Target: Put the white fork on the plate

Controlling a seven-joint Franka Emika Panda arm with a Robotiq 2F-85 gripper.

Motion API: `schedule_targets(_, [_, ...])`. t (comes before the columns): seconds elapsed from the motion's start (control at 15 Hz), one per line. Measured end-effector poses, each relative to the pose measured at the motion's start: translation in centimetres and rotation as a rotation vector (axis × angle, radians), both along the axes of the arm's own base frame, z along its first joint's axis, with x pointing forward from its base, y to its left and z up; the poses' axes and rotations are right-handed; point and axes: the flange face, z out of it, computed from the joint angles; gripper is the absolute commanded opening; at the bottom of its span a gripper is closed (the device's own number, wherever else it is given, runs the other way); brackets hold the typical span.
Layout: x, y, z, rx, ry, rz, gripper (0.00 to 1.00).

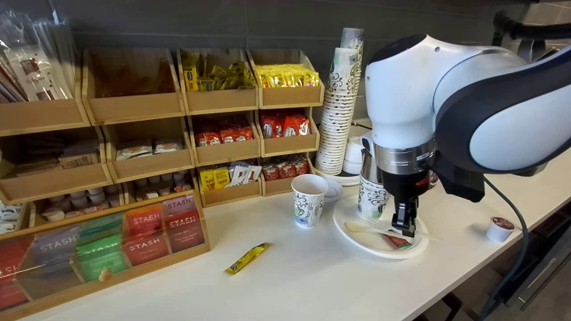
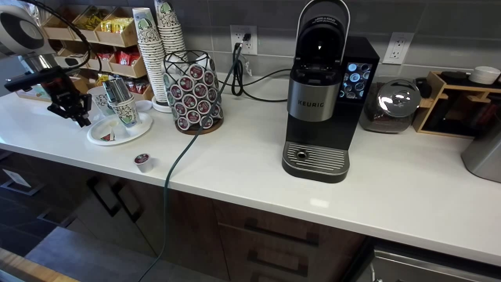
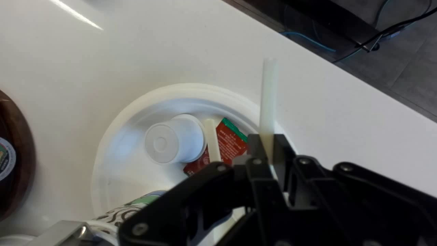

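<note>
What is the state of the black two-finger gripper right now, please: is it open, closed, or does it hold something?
Black two-finger gripper: closed, holding the slender white plastic fork.

White fork (image 3: 268, 95), black claw (image 3: 268, 147)

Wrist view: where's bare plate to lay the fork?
Left of the white pod, the plate is bare to its rim and the patterned cup. Right of the pod is crowded: a pale handle crosses the red packet.
</note>
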Motion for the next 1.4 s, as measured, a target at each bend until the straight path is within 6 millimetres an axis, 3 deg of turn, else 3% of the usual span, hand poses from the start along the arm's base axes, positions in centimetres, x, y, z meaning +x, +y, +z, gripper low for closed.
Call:
schedule_targets(0.33, [1.3,0.8,-1.1,-0.016,-0.036,-0.075,0.03])
schedule_targets(0.4, [1.6,0.9,-1.3,-0.022,-0.043,-0.081,0.37])
schedule_targets(0.53, [2.1,1.1,-1.9,-0.034,-0.054,-0.094,0.44])
schedule_targets(0.87, [2.7,2.0,-2.3,-0.019,-0.065,-0.121,0.83])
schedule_targets(1.07, [2.4,3.6,-0.3,0.111,-0.065,-0.180,1.00])
schedule_targets(1.27, [0.2,4.1,3.3,0.249,-0.019,-0.288,1.00])
schedule_targets(1.4, [-1.7,2.8,5.6,0.307,-0.015,-0.387,1.00])
